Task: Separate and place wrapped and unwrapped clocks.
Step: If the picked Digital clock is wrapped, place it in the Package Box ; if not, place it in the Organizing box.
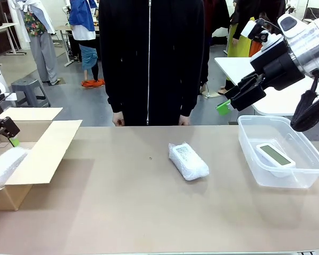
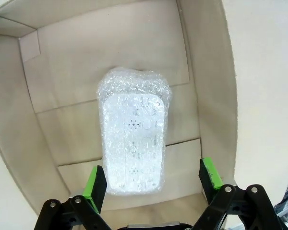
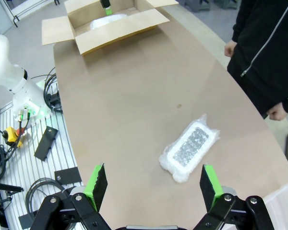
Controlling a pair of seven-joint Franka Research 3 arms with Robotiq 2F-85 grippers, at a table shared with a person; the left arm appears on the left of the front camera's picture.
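One bubble-wrapped clock [image 1: 188, 161] lies in the middle of the table, also seen from above as the wrapped clock [image 3: 189, 151]. A second wrapped clock [image 2: 133, 129] rests on the floor of the cardboard box [image 1: 37, 154] at the left. My left gripper [image 2: 153, 184] hangs open just above that one, touching nothing. The bare white clock [image 1: 275, 155] with a grey-green screen lies in the clear plastic tub [image 1: 255, 170] at the right. My right gripper [image 1: 229, 103] is raised above the tub's left end, and in its own view the right gripper [image 3: 153, 184] is open and empty.
A person in a black zip jacket stands at the far edge, hands [image 1: 118, 119] hanging by the table edge. The box's flaps [image 1: 45, 146] spread over the table's left side. Cables and tools [image 3: 43, 143] lie on a rack beside the table.
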